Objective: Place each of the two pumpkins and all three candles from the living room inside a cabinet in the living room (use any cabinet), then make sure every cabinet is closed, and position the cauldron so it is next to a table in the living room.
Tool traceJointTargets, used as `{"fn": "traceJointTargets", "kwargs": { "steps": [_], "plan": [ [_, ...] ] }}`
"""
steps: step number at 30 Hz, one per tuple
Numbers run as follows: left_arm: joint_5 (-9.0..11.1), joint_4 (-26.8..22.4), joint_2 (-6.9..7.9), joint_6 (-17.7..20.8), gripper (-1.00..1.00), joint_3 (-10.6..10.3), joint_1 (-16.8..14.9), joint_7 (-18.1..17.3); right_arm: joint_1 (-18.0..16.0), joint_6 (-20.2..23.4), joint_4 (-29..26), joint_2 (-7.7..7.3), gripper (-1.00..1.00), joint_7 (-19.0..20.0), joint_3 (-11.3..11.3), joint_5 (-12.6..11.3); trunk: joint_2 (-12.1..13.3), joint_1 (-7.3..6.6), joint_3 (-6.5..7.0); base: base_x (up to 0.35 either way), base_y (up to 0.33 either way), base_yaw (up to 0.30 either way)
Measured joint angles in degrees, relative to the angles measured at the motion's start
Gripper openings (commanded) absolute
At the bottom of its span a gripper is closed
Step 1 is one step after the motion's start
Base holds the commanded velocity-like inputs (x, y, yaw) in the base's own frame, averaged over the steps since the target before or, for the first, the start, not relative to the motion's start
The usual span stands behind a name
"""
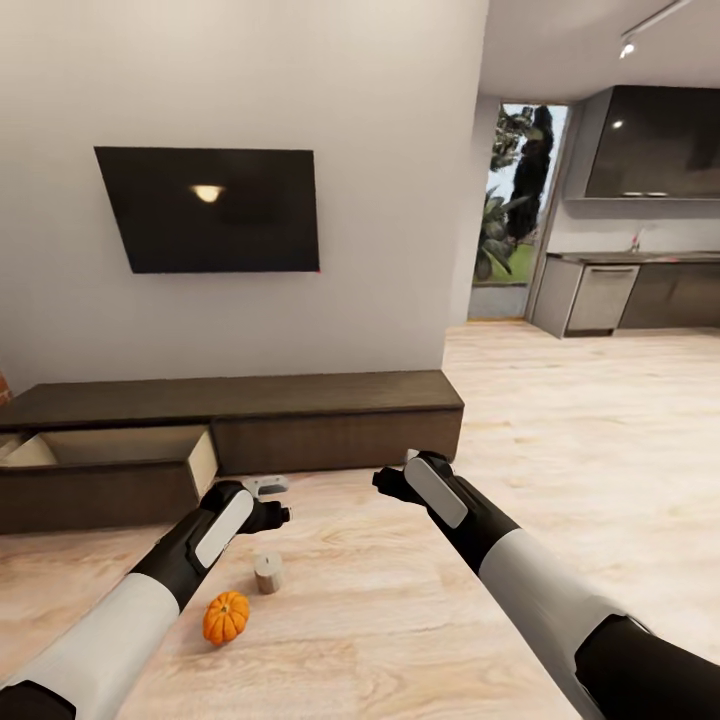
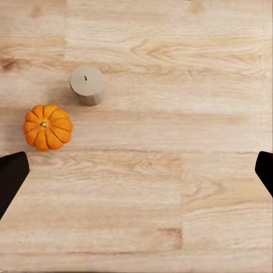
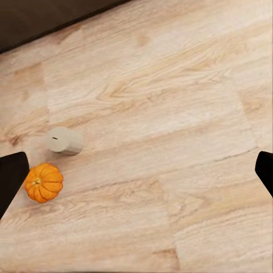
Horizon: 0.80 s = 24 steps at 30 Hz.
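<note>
Above the light wooden floor (image 1: 560,470), both arms are extending forward from the lower corners of the head view, forearms angling inward toward each other. The left end effector (image 1: 268,515) is hovering over the floor just in front of the cabinet (image 1: 330,415), its dark wrist housing pointing toward the cabinet's front. The right end effector (image 1: 392,483) is hovering at a similar height, well apart from the left one. In each wrist view, the two dark fingertips (image 2: 11,176) are sitting at opposite edges of the picture, so both end effectors are standing wide, with nothing between the fingers (image 3: 11,176).

One pumpkin (image 1: 226,617) is resting upright on the floor beside the left forearm, nearer the robot than the left end effector. One candle (image 1: 268,572) is standing upright just beside the pumpkin, apart from it, between the pumpkin and the left end effector. In the left wrist view the pumpkin (image 2: 48,126) and candle (image 2: 87,85) are lying toward one finger's side, outside the span between the fingertips. The right wrist view is showing the same pair, pumpkin (image 3: 44,182) and candle (image 3: 63,140), near one fingertip.

The cabinet is running along the wall below a dark wall-mounted screen (image 1: 208,208). Its left drawer (image 1: 110,465) is standing pulled out, exposing a tan interior; the drawer front to the right is sitting flush.
</note>
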Motion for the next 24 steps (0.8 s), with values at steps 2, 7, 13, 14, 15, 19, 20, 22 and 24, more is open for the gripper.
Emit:
{"fn": "traceJointTargets", "kwargs": {
  "steps": [2, 7, 13, 14, 15, 19, 20, 22, 24],
  "plan": [
    [0.0, 0.0, 0.00, 0.0, 1.00, 0.0, 0.0, 0.0, 0.0, 0.0, 0.0, 0.02, 1.00, 0.0, 0.0, 0.0, 0.0, 0.00, 0.00, 0.000, 0.000, 0.293],
    [0.1, 0.1, 0.00, 0.0, 1.00, 0.1, 0.0, 0.0, 0.0, 0.0, 0.0, 0.05, 1.00, 0.0, 0.0, 0.0, 0.0, 0.00, 0.00, 0.000, 0.000, 0.293],
    [0.1, 0.3, 0.26, -0.1, 1.00, 0.5, 0.0, 0.0, 0.0, 0.0, 0.0, 0.42, 1.00, 0.0, 0.0, 0.1, 0.0, 0.00, 0.00, 0.000, 0.000, 0.293],
    [0.1, 0.8, 0.35, -0.1, 1.00, 0.5, -0.1, 0.0, 0.0, 0.0, 0.0, 0.45, 1.00, 0.0, 0.0, 0.1, 0.0, 0.00, 0.00, 0.000, 0.000, 0.293],
    [0.1, 1.2, 0.39, -0.1, 1.00, 0.6, -0.1, 0.0, 0.0, 0.0, 0.0, 0.46, 1.00, 0.0, 0.0, 0.1, 0.0, 0.00, 0.00, 0.000, 0.000, 0.293],
    [0.1, 5.4, 0.50, -1.4, 1.00, 0.7, -1.5, 0.0, 0.0, 0.0, 0.0, 0.49, 1.00, 0.0, 0.0, 0.1, 0.0, 0.00, 0.00, 0.018, 0.000, 0.293],
    [0.1, 6.6, 0.51, -1.9, 1.00, 0.7, -1.8, -0.1, 0.0, 0.0, 0.0, 0.49, 1.00, 0.0, 0.2, 0.1, 0.0, -0.01, 0.00, 0.074, 0.000, 0.293],
    [0.1, 7.5, 0.51, -2.2, 1.00, 0.7, -2.1, -0.1, 0.0, 0.0, 0.0, 0.50, 1.00, 0.0, 0.5, 0.1, 0.0, -0.01, 0.00, 0.124, 0.000, 0.293],
    [0.1, 8.3, 0.53, -2.5, 1.00, 0.7, -2.5, -0.1, 0.0, 0.0, 0.0, 0.50, 1.00, 0.0, 1.0, 0.1, 0.0, -0.02, 0.00, 0.201, 0.000, 0.293]
  ]
}}
